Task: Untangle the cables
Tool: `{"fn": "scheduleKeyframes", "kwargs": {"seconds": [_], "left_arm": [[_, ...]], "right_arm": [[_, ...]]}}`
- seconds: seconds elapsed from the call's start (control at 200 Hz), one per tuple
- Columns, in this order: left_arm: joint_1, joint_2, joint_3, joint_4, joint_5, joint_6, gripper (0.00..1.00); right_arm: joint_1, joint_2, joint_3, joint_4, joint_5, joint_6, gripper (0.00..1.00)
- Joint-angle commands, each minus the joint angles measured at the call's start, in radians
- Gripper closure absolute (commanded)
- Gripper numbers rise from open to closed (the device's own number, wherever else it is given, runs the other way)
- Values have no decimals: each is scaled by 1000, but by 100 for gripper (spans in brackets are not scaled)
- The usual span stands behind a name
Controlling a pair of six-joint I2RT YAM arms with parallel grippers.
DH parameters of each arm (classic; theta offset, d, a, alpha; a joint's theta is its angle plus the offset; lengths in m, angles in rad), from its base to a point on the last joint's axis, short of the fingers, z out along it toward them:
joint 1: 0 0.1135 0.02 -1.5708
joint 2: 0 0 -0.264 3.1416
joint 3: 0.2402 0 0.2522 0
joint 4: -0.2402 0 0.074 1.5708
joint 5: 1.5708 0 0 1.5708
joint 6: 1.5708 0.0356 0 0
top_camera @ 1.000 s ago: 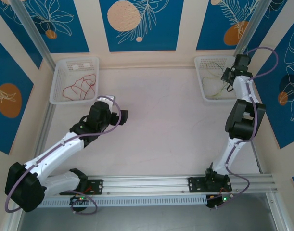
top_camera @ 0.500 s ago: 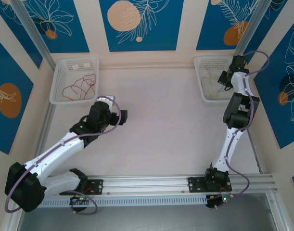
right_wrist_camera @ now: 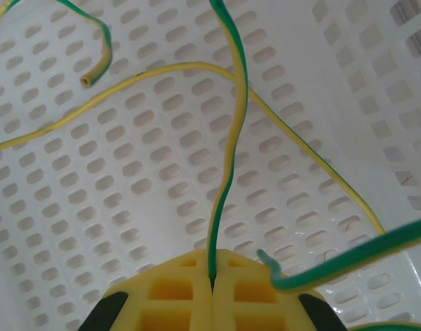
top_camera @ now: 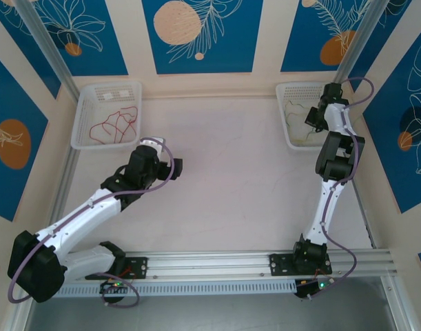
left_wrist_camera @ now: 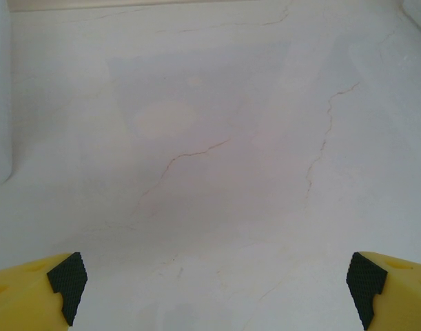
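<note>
Our left arm and right arm are white tubes with black joints, each trailed by a thick purple cable. Our left gripper has yellow fingers tipped with black pads; small green lights mark our bases.

The green-yellow cable is being cut off by the top edge; a green cable is blurring out at the right edge.
</note>
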Motion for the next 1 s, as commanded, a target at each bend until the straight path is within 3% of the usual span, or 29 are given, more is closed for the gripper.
{"fn": "scheduleKeyframes", "kwargs": {"seconds": [0.0, 0.08, 0.17, 0.41, 0.515, 0.665, 0.755, 0.995], "left_arm": [[-5, 9, 21, -8, -15, 16, 2], [-5, 11, 23, -8, -13, 14, 2], [-4, 10, 23, -8, -12, 9, 2], [-4, -3, 27, -12, -22, 15, 2], [-5, 5, 37, -14, -27, 24, 2], [-4, -4, 55, -11, -47, 41, 2], [-3, -30, 39, 36, -76, 77, 1], [30, -98, -96, 306, -215, 222, 0]], "right_arm": [[24, -72, 33, -76, 7, -31, 83], [38, -97, 64, -105, 37, -43, 64], [54, -129, 93, -134, 66, -52, 53], [108, -238, 166, -199, 131, -70, 42], [143, -276, 185, -212, 232, -100, 37], [156, -327, 225, -295, 258, -71, 36], [172, -475, 66, -208, 206, -59, 36], [308, -1062, -753, 353, 122, -96, 31]]}}
